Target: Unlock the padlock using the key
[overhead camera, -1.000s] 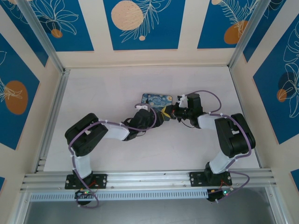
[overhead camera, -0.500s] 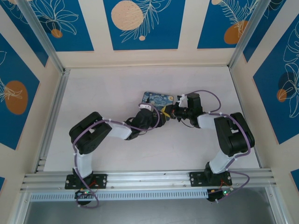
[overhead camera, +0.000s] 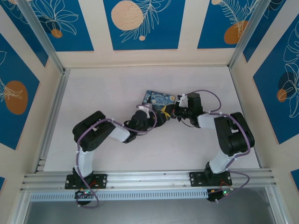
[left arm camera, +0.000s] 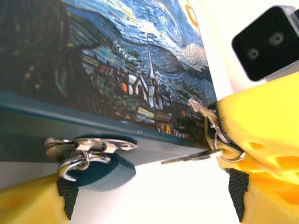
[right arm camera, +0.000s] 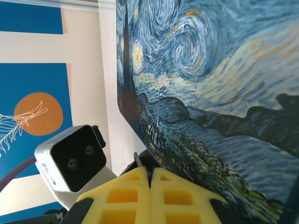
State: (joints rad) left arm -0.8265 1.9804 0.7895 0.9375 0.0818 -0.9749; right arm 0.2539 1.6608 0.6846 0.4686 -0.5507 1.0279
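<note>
The teal padlock (left arm camera: 100,173) hangs by its silvery shackle from the hasp on the front edge of the starry-night box (left arm camera: 117,60). My left gripper (left arm camera: 152,200) is open; the padlock lies just inside its left finger (left arm camera: 28,203), untouched. My right gripper (left arm camera: 224,140) is shut on the key (left arm camera: 187,158), whose thin blade points left at the padlock, a short gap away. From above, the left gripper (overhead camera: 160,115) and right gripper (overhead camera: 173,112) meet at the box's (overhead camera: 156,98) near edge. The right wrist view has its fingers (right arm camera: 150,173) pressed together.
The box lies on a white table (overhead camera: 107,93) inside a walled enclosure. An aluminium rail (overhead camera: 149,178) runs along the near edge, another along the left side. The right wrist's camera housing (left arm camera: 266,42) hangs close above the key.
The left arm's elbow has swung right and forward and its wrist has shifted slightly by the box's near edge. The right arm and the key have not moved.
</note>
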